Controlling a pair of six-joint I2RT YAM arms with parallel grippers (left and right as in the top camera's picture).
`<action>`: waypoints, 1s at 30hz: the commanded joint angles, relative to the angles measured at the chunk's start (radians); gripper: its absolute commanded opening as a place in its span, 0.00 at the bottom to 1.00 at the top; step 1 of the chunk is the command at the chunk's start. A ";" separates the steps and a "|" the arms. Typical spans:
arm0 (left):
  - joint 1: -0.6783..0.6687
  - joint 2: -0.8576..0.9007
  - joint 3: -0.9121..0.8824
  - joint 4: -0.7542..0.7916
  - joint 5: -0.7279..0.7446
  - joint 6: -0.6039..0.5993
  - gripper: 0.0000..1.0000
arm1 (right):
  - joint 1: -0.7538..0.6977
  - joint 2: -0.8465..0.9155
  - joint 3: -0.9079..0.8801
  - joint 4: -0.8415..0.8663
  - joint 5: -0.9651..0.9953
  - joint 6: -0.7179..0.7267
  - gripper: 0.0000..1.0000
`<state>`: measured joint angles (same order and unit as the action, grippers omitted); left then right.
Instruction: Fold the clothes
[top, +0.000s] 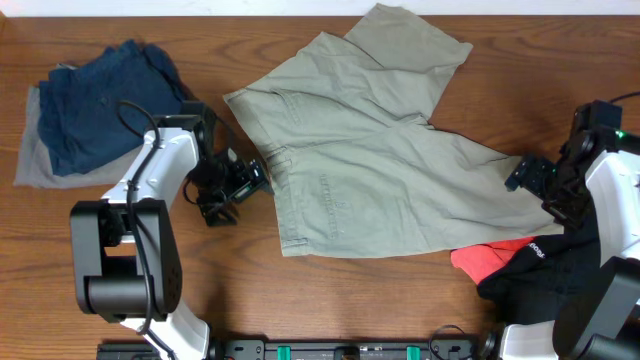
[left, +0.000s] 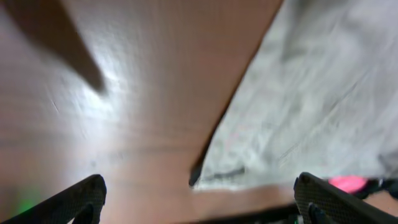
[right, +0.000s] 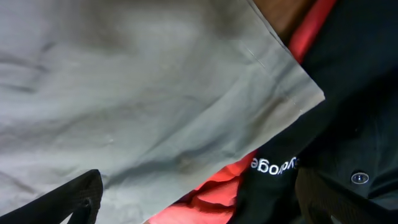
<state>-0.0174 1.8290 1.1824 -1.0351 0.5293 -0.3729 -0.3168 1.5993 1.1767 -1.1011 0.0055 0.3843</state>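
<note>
At the far left of the worktop (top: 300, 300), a dark blue garment (top: 100, 95) is seen lying in a neat pile on a grey one (top: 30, 160), apparently already folded. Just to their right the left arm (top: 160, 175) is lowered close to the wood. The left jaws are held wide apart with nothing between them, just beside the waistband edge of the khaki shorts (top: 370, 170). In the left wrist view, that edge of the shorts (left: 323, 93) is shown ahead of the tips, with bare wood (left: 143, 93) beside it.

The shorts are spread across the middle of the worktop, waistband to the left, one leg thrown towards the far edge and the other stretched to the right. No fold can be made out in them yet. The hem of the right-hand leg (right: 124, 81) is laid over a red garment (top: 490, 262) and a black one (top: 530, 275). Above that hem the right arm (top: 610, 190) is poised, and the right jaws are likewise spread and empty.

The step in hand is judged to be the first fold of the shorts. A pinch at the waistband and another at the hem would be called for next, and only the khaki cloth should be taken up, lest the red or black fabric be dragged along.
</note>
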 joint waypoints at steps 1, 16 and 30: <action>-0.033 -0.010 -0.024 -0.032 0.044 0.013 0.98 | -0.011 -0.010 -0.008 0.008 0.027 0.034 0.98; -0.212 -0.195 -0.184 0.005 -0.153 -0.404 0.97 | -0.011 -0.010 -0.008 0.010 0.029 0.034 0.99; -0.390 -0.472 -0.531 0.424 -0.244 -0.932 0.97 | -0.012 -0.010 -0.008 0.010 0.028 0.034 0.99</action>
<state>-0.3805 1.3491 0.6830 -0.6304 0.3145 -1.1698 -0.3168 1.5993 1.1740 -1.0885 0.0200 0.4030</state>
